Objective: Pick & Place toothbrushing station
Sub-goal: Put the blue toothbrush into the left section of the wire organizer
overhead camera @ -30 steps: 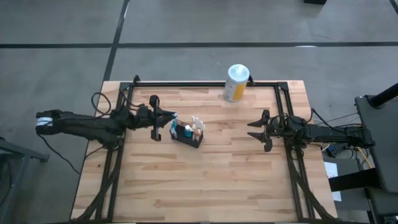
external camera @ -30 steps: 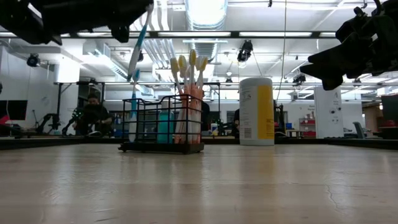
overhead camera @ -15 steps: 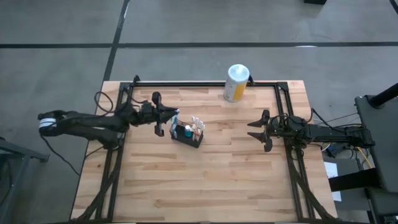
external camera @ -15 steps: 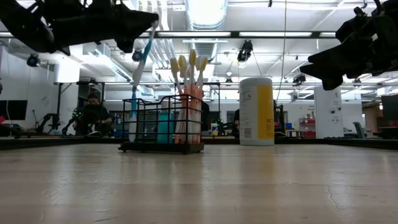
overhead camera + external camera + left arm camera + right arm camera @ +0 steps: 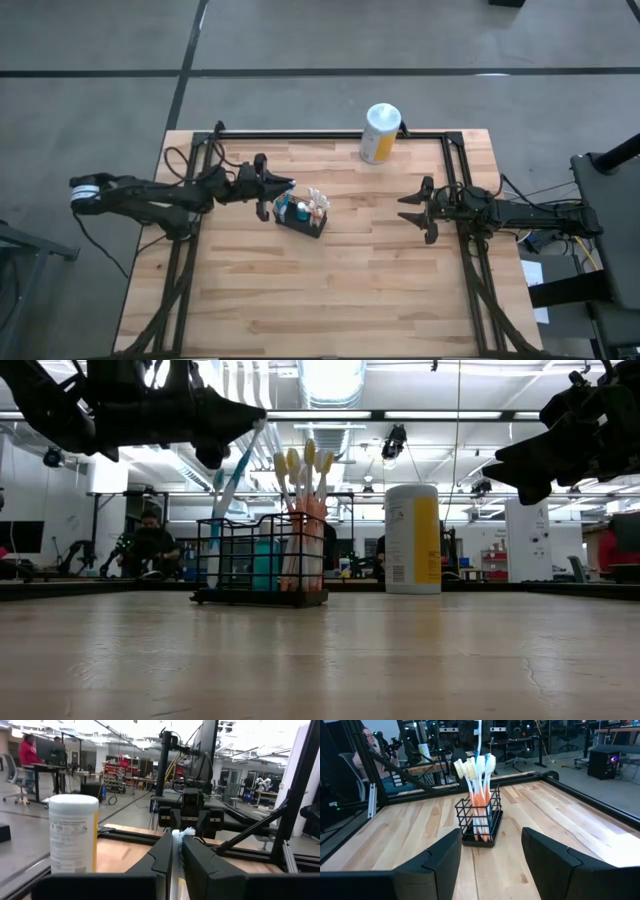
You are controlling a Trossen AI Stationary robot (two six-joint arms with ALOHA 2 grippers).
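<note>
1. Lowering the blue toothbrush [image 5: 232,470] handle-first into the wire basket [image 5: 302,214], left of the worktop's centre, is judged the step in hand; it should be kept clear of the brushes already stood there.
2. The toothbrush is pinched between the closed fingers of the left gripper [image 5: 270,190], just above the basket's left end.
3. The right gripper [image 5: 412,210] is held spread wide and empty near the right edge.
</note>
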